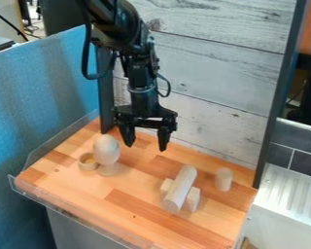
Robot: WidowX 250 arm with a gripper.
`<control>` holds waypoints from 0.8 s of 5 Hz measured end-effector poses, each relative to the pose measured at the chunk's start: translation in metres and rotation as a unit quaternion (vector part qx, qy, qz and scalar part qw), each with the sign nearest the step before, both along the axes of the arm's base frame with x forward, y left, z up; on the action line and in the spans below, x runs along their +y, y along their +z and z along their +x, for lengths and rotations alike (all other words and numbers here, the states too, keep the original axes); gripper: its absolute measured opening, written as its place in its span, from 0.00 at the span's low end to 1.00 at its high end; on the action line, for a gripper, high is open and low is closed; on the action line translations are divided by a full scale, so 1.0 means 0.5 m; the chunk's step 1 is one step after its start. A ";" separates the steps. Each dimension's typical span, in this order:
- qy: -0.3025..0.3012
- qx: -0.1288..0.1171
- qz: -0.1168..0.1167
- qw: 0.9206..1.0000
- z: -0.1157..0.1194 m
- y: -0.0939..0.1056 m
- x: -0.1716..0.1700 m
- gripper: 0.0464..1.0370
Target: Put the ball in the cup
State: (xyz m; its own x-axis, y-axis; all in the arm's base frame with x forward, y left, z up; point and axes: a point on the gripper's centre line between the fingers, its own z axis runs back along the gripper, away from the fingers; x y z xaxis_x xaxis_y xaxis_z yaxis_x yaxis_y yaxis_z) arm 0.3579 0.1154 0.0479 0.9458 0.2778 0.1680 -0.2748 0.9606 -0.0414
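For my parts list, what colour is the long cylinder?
The long cylinder is pale beige, clearest in camera view.

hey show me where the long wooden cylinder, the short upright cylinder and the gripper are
Long wooden cylinder [181, 188], camera view: the middle of its length.
Short upright cylinder [223, 180], camera view: the middle of its side.
Gripper [146, 147], camera view: midway between the tips of its jaws.

There were two pale cylinders on the table [126, 214]: one long cylinder [181, 188] and one short cylinder [223, 179]. There were also two small blocks [193, 200], one small round cup [88, 164] and one egg-shaped piece [106, 148] with one stand [108, 170], whether joined or separate being unclear.
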 end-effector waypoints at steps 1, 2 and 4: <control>0.000 0.015 -0.006 1.000 -0.005 -0.023 -0.003 0.96; 0.013 0.015 -0.008 1.000 -0.009 -0.030 0.010 0.96; 0.068 0.016 -0.010 0.998 -0.025 -0.030 0.051 0.96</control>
State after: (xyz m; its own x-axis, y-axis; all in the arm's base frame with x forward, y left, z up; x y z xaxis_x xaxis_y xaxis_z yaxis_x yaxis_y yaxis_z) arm 0.3453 0.1409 0.0328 0.9044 0.4064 0.1303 -0.4034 0.9137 -0.0498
